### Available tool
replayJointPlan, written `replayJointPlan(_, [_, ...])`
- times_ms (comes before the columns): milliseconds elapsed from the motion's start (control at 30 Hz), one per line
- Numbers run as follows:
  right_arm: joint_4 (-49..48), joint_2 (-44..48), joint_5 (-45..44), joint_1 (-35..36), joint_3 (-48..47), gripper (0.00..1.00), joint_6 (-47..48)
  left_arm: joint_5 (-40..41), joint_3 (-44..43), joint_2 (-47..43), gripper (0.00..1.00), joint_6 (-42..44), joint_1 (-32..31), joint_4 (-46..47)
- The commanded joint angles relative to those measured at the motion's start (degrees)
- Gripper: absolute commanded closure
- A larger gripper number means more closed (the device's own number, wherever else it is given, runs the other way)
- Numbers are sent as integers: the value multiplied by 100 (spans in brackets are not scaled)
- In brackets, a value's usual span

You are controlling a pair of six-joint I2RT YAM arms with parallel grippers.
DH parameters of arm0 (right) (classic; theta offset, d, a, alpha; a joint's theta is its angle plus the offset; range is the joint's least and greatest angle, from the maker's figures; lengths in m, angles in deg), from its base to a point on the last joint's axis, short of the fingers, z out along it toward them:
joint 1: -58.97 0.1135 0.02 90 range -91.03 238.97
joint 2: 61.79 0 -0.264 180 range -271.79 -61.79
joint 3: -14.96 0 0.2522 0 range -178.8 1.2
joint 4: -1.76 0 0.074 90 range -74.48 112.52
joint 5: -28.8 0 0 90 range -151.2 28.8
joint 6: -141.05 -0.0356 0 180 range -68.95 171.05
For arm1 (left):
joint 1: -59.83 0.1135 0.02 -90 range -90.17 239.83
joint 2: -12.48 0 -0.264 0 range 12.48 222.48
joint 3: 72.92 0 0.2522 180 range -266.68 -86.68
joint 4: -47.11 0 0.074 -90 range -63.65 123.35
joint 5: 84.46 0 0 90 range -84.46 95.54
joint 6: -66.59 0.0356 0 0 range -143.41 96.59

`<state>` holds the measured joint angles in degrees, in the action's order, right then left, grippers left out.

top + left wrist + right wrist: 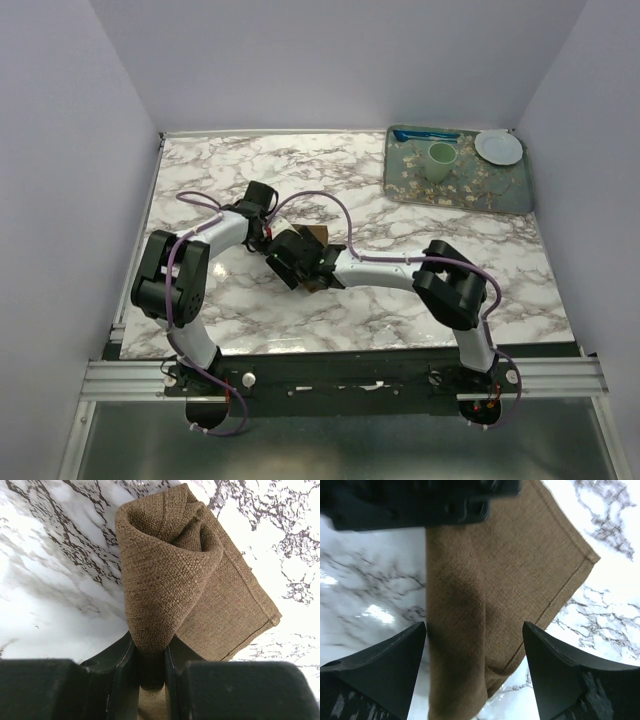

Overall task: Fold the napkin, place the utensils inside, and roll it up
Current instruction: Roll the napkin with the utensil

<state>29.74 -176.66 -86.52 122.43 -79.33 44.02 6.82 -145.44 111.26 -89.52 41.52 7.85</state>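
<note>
Left gripper (150,652): I saw its jaws pinching a rolled fold of the napkin (170,570).
Right gripper (475,640): jaws spread wide over the cloth; I couldn't judge contact.
Napkin: bundled mid-way across the marble table (250,160); from above, both wrists hid most of it.

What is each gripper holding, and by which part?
The left gripper pinches the brown cloth napkin by its bunched fold; the open right gripper holds nothing.

Napkin (170,580) boxed btwn left gripper (150,661) & right gripper (475,630); tray (400,182) blocks far-right; table (210,170) left open.
</note>
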Motion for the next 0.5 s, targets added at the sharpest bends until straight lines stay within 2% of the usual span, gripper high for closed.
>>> replayJointPlan(0, [-173,-299,-167,52,-77,16,167,83,260,1,74,-51,-50,-158])
replayJointPlan(200, [-314,-369,212,35,55,19,-167,-14,304,-78,74,-34,-15,-122])
replayJointPlan(233, [-314,-396,221,26,73,23,-289,-22,321,-96,73,-16,-6,-87])
replayJointPlan(267, [-314,-413,255,-44,116,38,-343,-31,365,-105,73,1,11,-87])
replayJointPlan(333, [-323,-422,422,-141,178,49,-509,-66,418,-157,72,71,46,-26])
replayJointPlan(367, [-341,-414,579,-228,256,58,-545,-110,497,-184,71,98,90,35])
replayJointPlan(433, [-419,-378,721,-299,336,64,-545,-128,585,-263,69,177,125,193])
replayJointPlan(467, [-429,-335,948,-378,362,67,-537,-284,664,-307,65,360,152,272])
